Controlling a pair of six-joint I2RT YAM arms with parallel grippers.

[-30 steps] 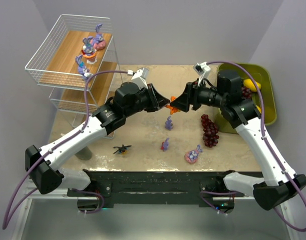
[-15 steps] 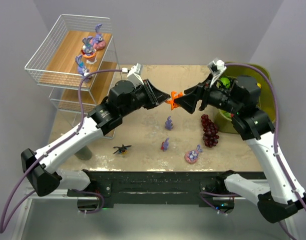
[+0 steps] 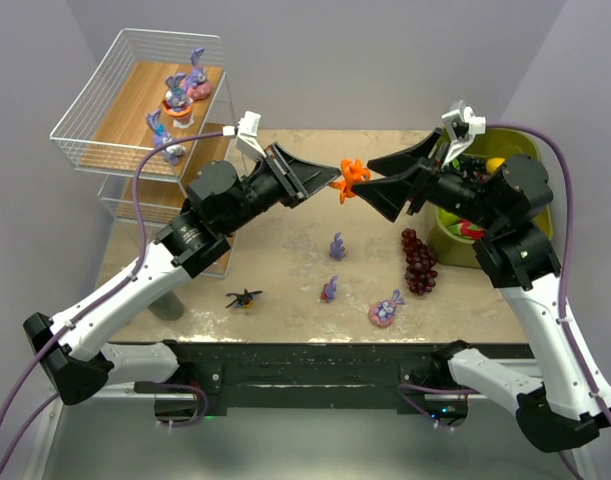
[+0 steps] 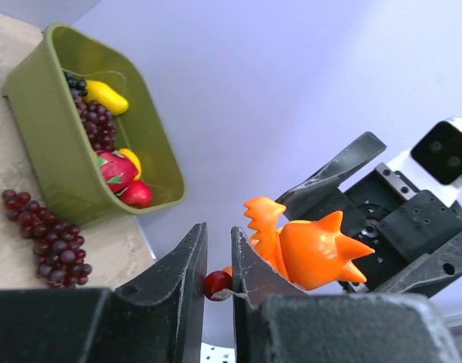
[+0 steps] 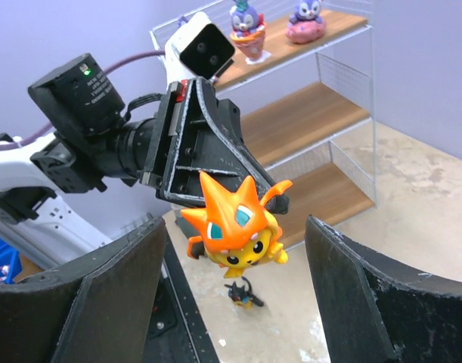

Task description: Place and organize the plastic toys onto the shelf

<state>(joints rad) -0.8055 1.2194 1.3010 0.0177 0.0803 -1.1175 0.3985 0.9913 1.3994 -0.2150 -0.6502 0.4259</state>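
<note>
Above table [image 3: 285, 255], toy [image 3: 349, 180] in left pincer [image 3: 331, 185]

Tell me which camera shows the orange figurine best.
Right wrist: the orange figurine faces it, with its face and spikes clear. Left wrist shows only its back and tail; top external, just a small orange shape.

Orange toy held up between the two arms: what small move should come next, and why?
Probably the left gripper should hand the orange toy over to the right gripper. Its fingers pinch the toy at its base, while the right gripper stands wide open, not touching it.
</note>
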